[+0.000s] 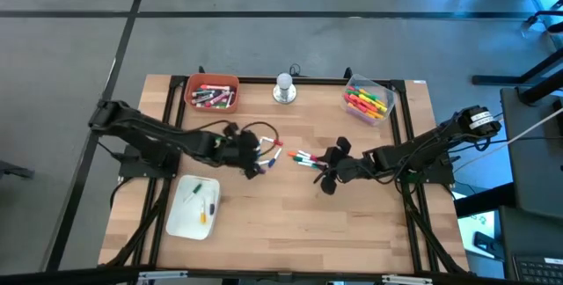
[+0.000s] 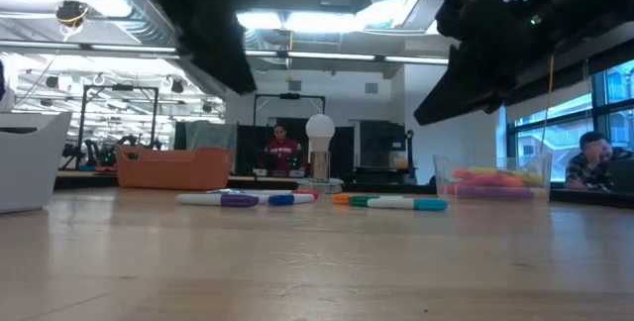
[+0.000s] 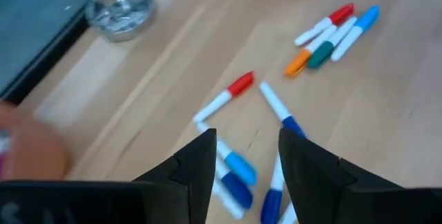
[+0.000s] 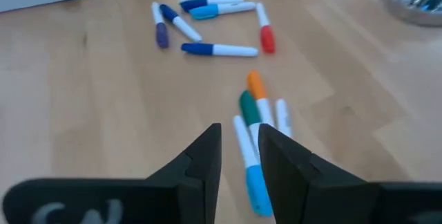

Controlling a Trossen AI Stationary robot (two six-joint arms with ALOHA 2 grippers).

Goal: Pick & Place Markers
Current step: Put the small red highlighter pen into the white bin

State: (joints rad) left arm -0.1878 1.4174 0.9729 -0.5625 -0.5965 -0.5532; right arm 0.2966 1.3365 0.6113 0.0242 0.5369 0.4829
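Observation:
Loose markers lie flat on the wooden table in two small clusters. The left cluster (image 1: 271,155) has blue, light-blue and red caps (image 3: 231,94). The right cluster (image 1: 303,157) has orange, green and light-blue caps (image 4: 252,106). Both show in the low view, the left cluster (image 2: 248,199) and the right cluster (image 2: 396,202). My left gripper (image 3: 245,172) hovers open over the left cluster (image 1: 255,160), with blue markers showing in its gap. My right gripper (image 4: 239,156) hovers over the right cluster (image 1: 325,177), open by a narrow gap, above a light-blue-capped marker (image 4: 257,186).
At the far edge stand an orange bin (image 1: 212,91) of markers, a silver knob-like object (image 1: 283,89) and a clear bin (image 1: 367,100) of bright markers. A white tray (image 1: 193,208) holding a couple of markers sits near the left front. People show in the room beyond.

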